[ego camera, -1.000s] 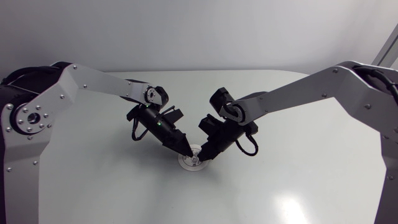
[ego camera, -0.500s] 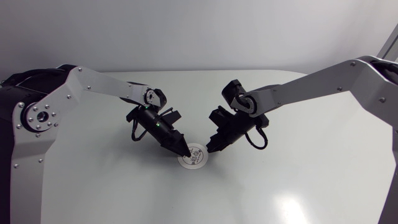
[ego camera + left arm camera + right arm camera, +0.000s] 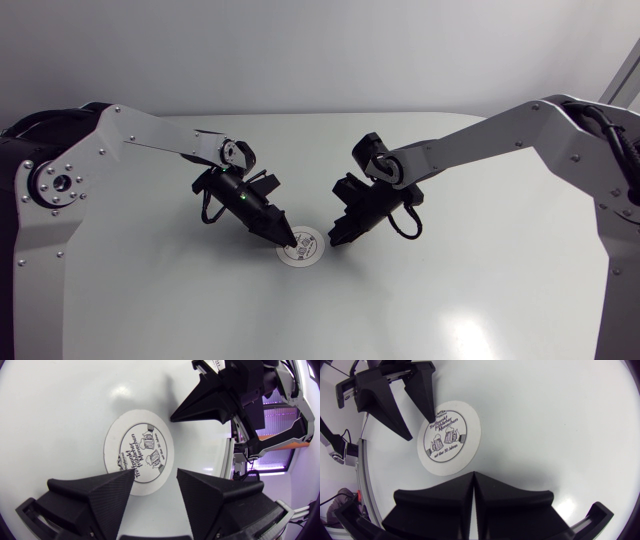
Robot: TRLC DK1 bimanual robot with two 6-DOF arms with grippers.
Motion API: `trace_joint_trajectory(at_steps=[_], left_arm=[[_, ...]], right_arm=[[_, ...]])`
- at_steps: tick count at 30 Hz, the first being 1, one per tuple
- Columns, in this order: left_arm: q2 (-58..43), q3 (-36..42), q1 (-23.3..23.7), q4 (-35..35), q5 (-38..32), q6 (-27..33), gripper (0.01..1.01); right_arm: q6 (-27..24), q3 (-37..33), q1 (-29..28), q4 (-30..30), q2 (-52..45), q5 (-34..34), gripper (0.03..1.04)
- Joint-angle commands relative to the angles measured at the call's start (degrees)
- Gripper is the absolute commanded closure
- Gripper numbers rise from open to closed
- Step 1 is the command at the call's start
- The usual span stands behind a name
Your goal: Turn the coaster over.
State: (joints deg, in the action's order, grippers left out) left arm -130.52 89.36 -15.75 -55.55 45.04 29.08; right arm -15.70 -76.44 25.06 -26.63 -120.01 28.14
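Watching the coaster [image 3: 301, 250] lie flat on the table [image 3: 450, 300], printed face up, right between the two arms near the middle. Round disc, so no long axis to line up on; only the print gives it a heading, with the letters' feet turned roughly toward the right gripper [image 3: 333, 240].

Looking at the left gripper [image 3: 287, 240]: released, fingers spread wide, straddling the rim on its own side, one fingertip poised over the printed ring, clasping nothing. Nearer of the two, clearly, already hanging over the disc itself.

Turning to the right one: clenched, both wedges pressed together, empty, tip just beside the opposite rim. Touching or a hair off it, cannot tell.

Reading the geometry now: coaster ahead of and partly under the left fingers, directly ahead of the right tip, both pincers facing each other across it. Probably a matter of getting one edge up first, since a thin flat disc offers no side to pinch. Likely risk: sliding it across the smooth top instead of lifting.
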Motion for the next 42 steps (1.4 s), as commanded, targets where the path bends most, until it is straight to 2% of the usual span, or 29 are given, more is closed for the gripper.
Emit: trace_joint_trajectory(at_steps=[1,13,16,19,22,24,31,39,42], left_arm=[[-2.8,0.9,-0.9,-0.3,-0.5,1.5,0.425],[-3.9,2.6,-3.3,-0.1,-0.2,0.8,0.425],[-4.0,2.5,-3.3,0.0,-0.1,0.8,0.425],[-3.9,2.5,-3.2,0.0,-0.1,0.8,0.425],[-3.8,2.4,-3.2,0.0,-0.1,0.8,0.425],[-3.6,2.4,-3.2,0.0,-0.1,0.8,0.425],[0.2,1.1,-2.4,-0.5,0.3,1.2,0.425],[3.3,1.5,3.5,-4.0,0.3,3.5,0.425],[2.9,1.3,4.1,-4.0,0.2,3.7,0.425]], right_arm=[[-0.4,-0.5,-0.1,-0.7,-2.7,-0.2,1.01],[0.8,-0.5,0.3,-0.9,-2.6,1.0,0.98],[1.1,-0.6,0.4,-1.1,-2.3,1.5,0.81],[1.4,-0.7,0.7,-1.1,-2.3,1.6,0.79],[1.9,-0.9,0.9,-1.1,-2.0,2.1,0.65],[2.1,-1.0,1.0,-1.1,-1.4,2.1,0.61],[2.4,-1.6,1.0,-1.2,0.3,1.7,0.6],[2.4,-1.4,1.3,-1.4,-0.1,1.6,0.6],[2.4,-1.3,1.3,-1.2,-0.6,1.6,0.61]])
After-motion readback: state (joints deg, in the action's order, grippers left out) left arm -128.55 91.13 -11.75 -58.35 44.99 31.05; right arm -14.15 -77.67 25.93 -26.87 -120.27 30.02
